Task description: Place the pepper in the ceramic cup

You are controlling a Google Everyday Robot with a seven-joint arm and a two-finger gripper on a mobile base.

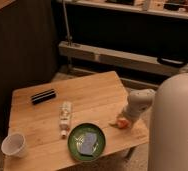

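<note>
filling the right side is one white robot body (179, 125), the largest thing in view. next comes one wooden table (97, 95), low, its pale top carrying everything else. one white arm (139, 102) reaches from the body down and to the left over the table's right part. its one gripper (123, 121) is down at the tabletop near the front right edge, right at the pepper. whether the gripper is wide, narrow or clamped on the pepper cannot be told, since the arm's end covers that spot.

one green plate (102, 147) lies near the front edge. it is round, with one small grey-blue flat item (89, 143) on it. one white tube (65, 117) lies on its side just behind and left of the plate, its length running front to back. one black bar (43, 96) lies further back on the left part, apart from the rest. one cup (14, 145) stands upright at the front left corner. it is white, round and plain, its mouth facing up and no handle showing. it is well apart from the pepper, with the plate between them.

one pepper (120, 124), the smallest thing, sits low at the tabletop at the gripper's end, to the right of the plate and apart from it. only its greenish stem and some of its orange-red body show; the rest is hidden by the gripper. it is not in the cup.
</note>
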